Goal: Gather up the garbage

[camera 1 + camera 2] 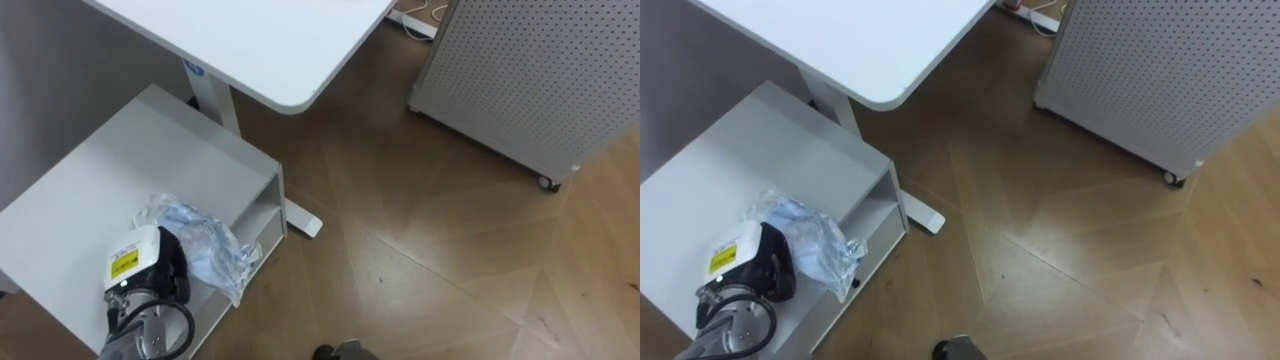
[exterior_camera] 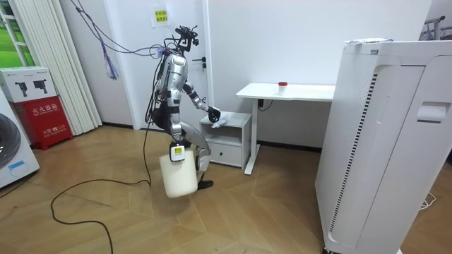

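Crumpled bluish clear plastic garbage [image 1: 195, 245] lies atop the low white cabinet [image 1: 130, 170], the left hand [image 1: 140, 265] clenched into its edge: grasp looks made, and lifting it clear comes next. The white worktop [image 1: 260, 40] overhangs the cabinet's far side, limiting the rise. The right hand [image 2: 176, 153] meets a white bin [image 2: 178, 180] before the cabinet; I cannot tell its grip.

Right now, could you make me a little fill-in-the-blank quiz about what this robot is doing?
The left hand is closed on a crumpled ____ bag on the low white cabinet. In the room view, the bin low at the right hand is coloured ____. The small object on the desk is ____.
Missing words: plastic; white; red.
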Robot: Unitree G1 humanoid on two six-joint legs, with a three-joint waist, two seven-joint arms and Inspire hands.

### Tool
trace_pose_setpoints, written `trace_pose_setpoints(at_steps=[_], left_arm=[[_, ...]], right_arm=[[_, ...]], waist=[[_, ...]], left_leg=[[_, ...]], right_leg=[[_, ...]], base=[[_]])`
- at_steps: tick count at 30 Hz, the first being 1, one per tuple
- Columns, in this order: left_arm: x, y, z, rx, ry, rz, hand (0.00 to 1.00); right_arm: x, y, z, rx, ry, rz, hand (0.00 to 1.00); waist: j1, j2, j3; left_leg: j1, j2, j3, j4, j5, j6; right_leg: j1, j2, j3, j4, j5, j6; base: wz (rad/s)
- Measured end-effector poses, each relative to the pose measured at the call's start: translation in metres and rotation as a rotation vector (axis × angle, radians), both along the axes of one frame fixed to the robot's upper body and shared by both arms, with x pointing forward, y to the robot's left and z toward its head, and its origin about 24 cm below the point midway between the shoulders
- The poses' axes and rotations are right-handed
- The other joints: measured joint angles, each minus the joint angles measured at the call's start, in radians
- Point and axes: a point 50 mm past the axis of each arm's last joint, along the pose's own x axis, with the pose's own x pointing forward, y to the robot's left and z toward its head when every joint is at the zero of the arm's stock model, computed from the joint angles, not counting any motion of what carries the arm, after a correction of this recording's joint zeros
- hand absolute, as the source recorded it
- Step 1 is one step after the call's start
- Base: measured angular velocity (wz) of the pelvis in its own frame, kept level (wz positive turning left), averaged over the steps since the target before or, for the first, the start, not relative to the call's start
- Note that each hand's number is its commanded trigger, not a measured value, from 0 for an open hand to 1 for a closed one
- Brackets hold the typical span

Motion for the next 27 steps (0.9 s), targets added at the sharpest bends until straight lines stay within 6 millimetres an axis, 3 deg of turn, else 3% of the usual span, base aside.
trace_pose_setpoints(at_steps=[14, 18, 23, 27], left_arm=[[0.000, 0.001, 0.000, 0.057, 0.010, -0.014, 1.00], [-0.003, 0.000, -0.002, 0.059, -0.016, -0.009, 1.00], [-0.005, -0.011, -0.007, -0.015, -0.028, -0.015, 1.00], [0.000, -0.028, -0.002, -0.077, -0.083, -0.069, 1.00]], right_arm=[[-0.001, 0.004, -0.001, -0.001, 0.012, -0.005, 1.00], [0.009, 0.006, 0.002, -0.012, -0.037, -0.005, 1.00], [0.023, 0.007, 0.006, -0.044, -0.117, -0.008, 1.00], [0.047, 0.007, 0.014, -0.086, -0.195, -0.007, 1.00]], waist=[[-0.001, -0.013, -0.0051], [0.000, -0.013, -0.0052], [0.031, -0.012, -0.0047], [0.075, -0.009, -0.0042]], left_leg=[[0.003, 0.004, -0.003, 0.000, -0.001, 0.001], [0.005, 0.001, -0.003, -0.006, 0.002, -0.002], [0.025, -0.003, -0.003, -0.022, 0.004, -0.003], [0.027, -0.004, -0.003, -0.065, 0.029, 0.004]], right_leg=[[0.007, 0.002, -0.005, -0.006, 0.001, 0.001], [0.007, 0.003, -0.004, -0.014, 0.007, -0.002], [0.028, 0.002, -0.006, -0.028, 0.013, -0.006], [0.041, 0.004, -0.015, -0.083, 0.039, -0.001]], base=[[0.00], [0.00], [0.01], [0.03]])
